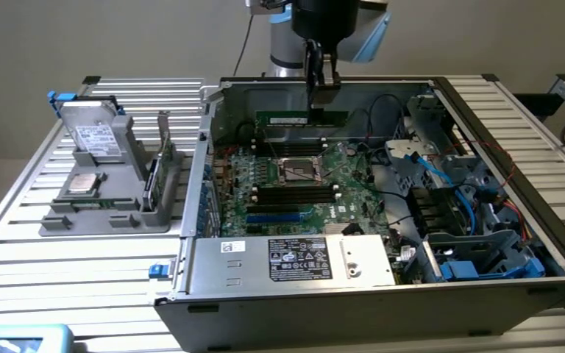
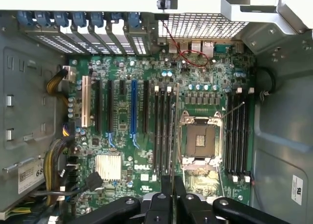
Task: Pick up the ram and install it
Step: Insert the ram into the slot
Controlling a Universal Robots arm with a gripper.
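Aloft, ram (image 1: pixel 300 118) in tool (image 1: pixel 324 101) above DELL motherboard (image 2: pixel 145 177)

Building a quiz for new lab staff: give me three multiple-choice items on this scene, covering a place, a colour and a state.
1. Where is the ram? A over the motherboard in the open case; B on the floor; C in a person's hand.
2. Its board colour? A red; B green; C white.
3. The jaws are: A wide open; B shut on a cable; C shut on the ram.
A, it hangs inside the case; B, the board shows green; C, they pinch it.
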